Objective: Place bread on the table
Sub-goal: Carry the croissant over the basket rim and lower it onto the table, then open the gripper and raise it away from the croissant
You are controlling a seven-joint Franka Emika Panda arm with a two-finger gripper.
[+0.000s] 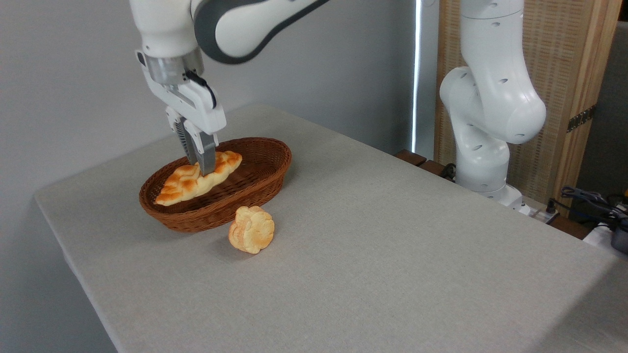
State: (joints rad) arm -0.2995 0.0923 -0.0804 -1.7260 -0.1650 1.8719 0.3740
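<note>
bread (189, 184) left-centre in basket (265, 184) | gripper (202, 166) clamped mid-loaf | likely light, soft, crushable | middle grip suits | table (392, 245) not yet reached

long braided golden bread (189, 182) with browned bumps, lying slantwise in a brown wicker basket (267, 169), left tip on the rim, light grey fabric-topped table (392, 245) beneath, broad and rectangular
</note>
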